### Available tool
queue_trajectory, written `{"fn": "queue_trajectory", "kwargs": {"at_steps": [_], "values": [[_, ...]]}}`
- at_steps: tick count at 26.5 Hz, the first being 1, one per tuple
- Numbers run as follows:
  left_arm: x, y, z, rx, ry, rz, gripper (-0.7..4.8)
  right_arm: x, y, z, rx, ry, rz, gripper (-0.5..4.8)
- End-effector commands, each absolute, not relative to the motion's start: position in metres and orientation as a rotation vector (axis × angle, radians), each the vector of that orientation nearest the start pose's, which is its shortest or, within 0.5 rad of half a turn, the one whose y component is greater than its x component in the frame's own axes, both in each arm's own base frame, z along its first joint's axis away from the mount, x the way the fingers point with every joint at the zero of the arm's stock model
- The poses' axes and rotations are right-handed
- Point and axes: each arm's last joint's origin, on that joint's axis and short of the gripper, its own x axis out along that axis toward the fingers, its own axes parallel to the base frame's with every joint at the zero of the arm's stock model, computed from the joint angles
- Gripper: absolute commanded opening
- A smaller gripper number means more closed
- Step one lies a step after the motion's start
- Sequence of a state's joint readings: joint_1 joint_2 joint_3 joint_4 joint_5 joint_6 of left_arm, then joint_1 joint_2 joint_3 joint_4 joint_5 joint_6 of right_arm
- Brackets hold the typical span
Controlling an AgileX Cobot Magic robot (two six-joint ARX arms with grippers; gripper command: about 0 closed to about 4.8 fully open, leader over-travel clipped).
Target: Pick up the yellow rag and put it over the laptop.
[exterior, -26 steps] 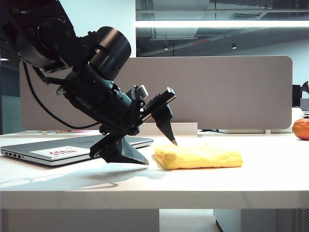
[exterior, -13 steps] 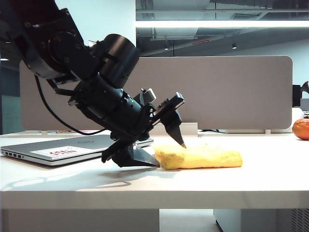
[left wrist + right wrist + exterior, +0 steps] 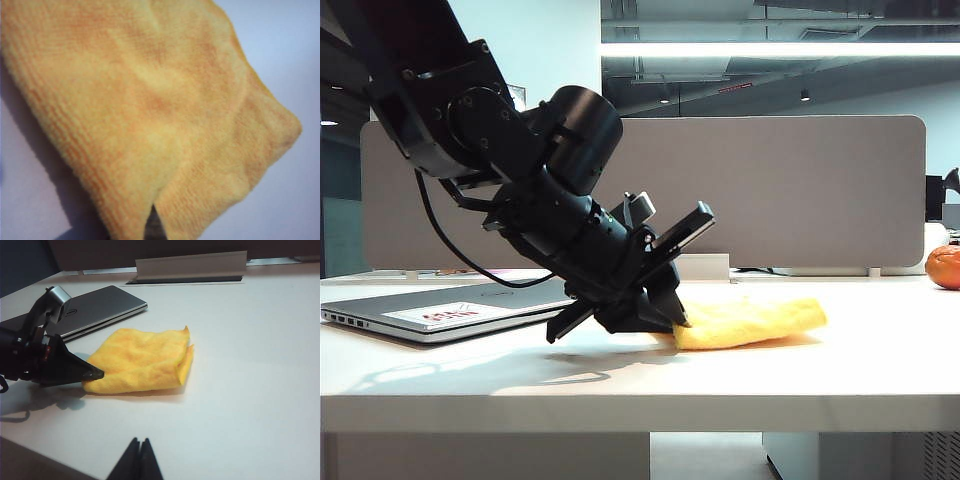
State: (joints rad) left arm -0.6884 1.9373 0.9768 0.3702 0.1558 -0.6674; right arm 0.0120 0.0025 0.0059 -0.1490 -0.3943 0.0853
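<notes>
Count: one yellow rag, one laptop, one orange ball, two grippers, all on one white table.

Left gripper is pinching the near-left end of the rag, jaws closed down narrow on the cloth. In the exterior view the arm is coming in from 10 o'clock, slanting down toward 4 o'clock, fingertips sitting at the table surface. The rag's far end is tilting up slightly, off toward 3 o'clock from the grip. In the right wrist view the left gripper is showing as a black wedge with its tip at the rag's near-left corner. The left wrist view is filling up mostly with fuzzy yellow cloth; the fingers themselves aren't readable there.

Rag is lying on the table just beside the laptop, at 3 o'clock from it, not on it. Laptop is sitting closed, lid down, white sticker with red print facing up.

Right gripper is hanging above the table edge, well apart from the rag, its tips meeting, holding nothing.

Ball is sitting at the far right table edge.
</notes>
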Motion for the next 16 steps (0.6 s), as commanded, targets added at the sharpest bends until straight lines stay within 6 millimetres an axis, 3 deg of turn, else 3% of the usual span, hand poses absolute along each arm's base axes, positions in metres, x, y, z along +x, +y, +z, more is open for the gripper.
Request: {"fn": "queue_trajectory", "kwargs": {"at_steps": [1, 8, 16], "values": [[0.297, -0.252, 0.139, -0.475, 0.759, -0.642, -0.06, 0.094, 0.012, 0.151, 0.111, 0.152, 0.4, -0.06], [0.3, -0.246, 0.162, -0.461, 0.665, -0.702, -0.06, 0.094, 0.012, 0.151, 0.111, 0.152, 0.4, -0.06], [0.316, -0.21, 0.196, -0.496, 0.566, -0.638, -0.06, 0.094, 0.012, 0.151, 0.111, 0.152, 0.4, -0.06]]}}
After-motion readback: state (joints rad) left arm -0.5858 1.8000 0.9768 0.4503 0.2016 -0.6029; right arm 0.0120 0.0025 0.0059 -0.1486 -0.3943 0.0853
